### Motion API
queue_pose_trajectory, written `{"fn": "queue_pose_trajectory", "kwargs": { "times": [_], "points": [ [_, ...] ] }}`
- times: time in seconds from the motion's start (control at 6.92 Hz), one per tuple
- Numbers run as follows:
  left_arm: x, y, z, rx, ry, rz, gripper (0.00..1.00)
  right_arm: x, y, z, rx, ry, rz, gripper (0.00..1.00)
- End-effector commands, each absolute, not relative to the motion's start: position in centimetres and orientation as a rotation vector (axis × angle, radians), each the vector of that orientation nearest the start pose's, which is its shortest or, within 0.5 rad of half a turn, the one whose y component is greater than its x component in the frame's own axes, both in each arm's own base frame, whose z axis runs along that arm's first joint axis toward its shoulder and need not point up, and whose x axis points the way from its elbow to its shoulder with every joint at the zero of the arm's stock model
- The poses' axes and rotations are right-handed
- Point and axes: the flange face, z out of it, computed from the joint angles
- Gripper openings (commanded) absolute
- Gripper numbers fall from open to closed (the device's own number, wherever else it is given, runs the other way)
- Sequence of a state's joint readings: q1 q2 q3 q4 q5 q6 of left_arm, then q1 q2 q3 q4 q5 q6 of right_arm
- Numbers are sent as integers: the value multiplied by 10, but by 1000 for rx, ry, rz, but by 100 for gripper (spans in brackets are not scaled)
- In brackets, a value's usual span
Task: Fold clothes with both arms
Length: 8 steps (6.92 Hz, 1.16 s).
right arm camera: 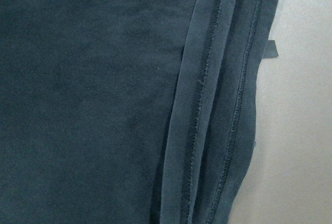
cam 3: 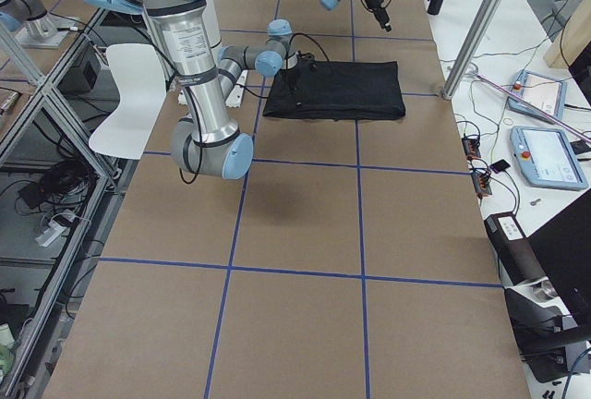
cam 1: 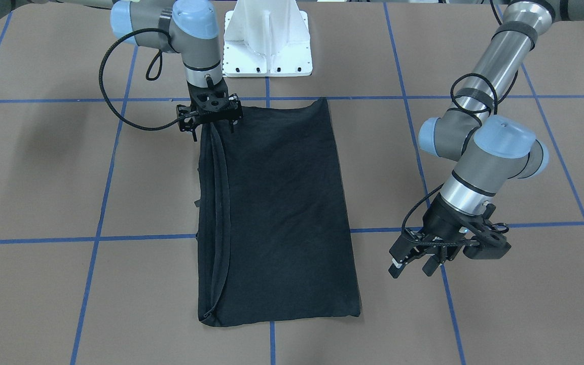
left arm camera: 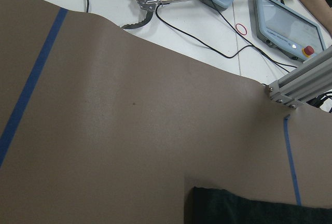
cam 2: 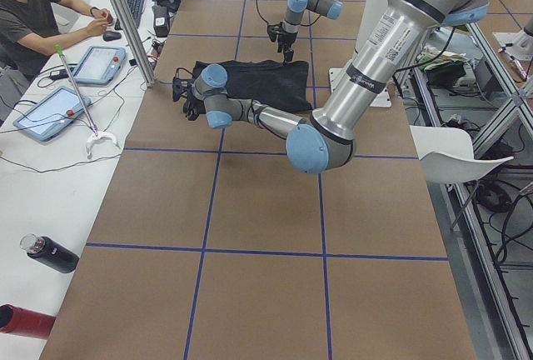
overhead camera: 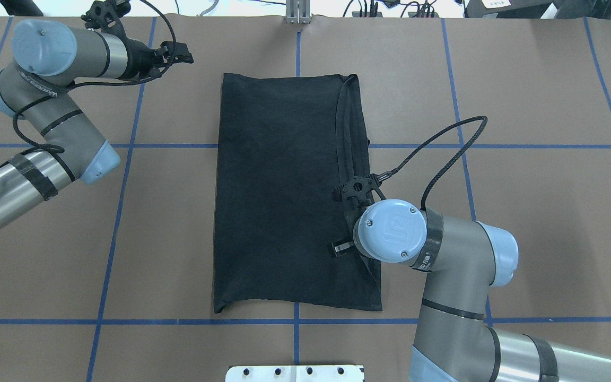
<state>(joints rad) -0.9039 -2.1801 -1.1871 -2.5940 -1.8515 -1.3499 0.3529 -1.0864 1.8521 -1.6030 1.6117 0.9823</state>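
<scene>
While hovering spread wide over the hemmed edge (cam 1: 216,203) of the T-shirt (cam 1: 282,213), folded lengthwise flat on the tabletop (cam 1: 43,177), lower right hand (cam 1: 214,131) squarely, pinch every layer; bring left hand (cam 1: 412,266), likewise spread and empty, to the far corner.

Taped table (cam 1: 43,167), white pedestal (cam 1: 266,40), grabber tool (left arm camera: 148,1), seemingly a tablet (left arm camera: 288,24)
</scene>
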Motion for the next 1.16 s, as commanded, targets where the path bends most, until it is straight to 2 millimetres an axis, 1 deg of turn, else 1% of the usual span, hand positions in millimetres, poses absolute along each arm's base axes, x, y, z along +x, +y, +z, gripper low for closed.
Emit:
{"fn": "queue_pose_trajectory", "kwargs": {
  "times": [0.0, 0.29, 0.43, 0.72, 1.01],
  "points": [
    [381, -652, 359, 457, 1187, -413, 100, -543, -338, 288, 282, -647, -254, 98],
    [381, -652, 358, 458, 1189, -412, 100, -549, -339, 298, 268, -628, -256, 98],
    [381, -652, 358, 458, 1189, -412, 100, -548, -339, 298, 268, -629, -257, 98],
    [381, -652, 358, 458, 1189, -412, 100, -543, -346, 301, 255, -630, -250, 98],
    [381, -652, 354, 461, 1194, -409, 100, -536, -350, 315, 239, -613, -243, 98]
  ]
}}
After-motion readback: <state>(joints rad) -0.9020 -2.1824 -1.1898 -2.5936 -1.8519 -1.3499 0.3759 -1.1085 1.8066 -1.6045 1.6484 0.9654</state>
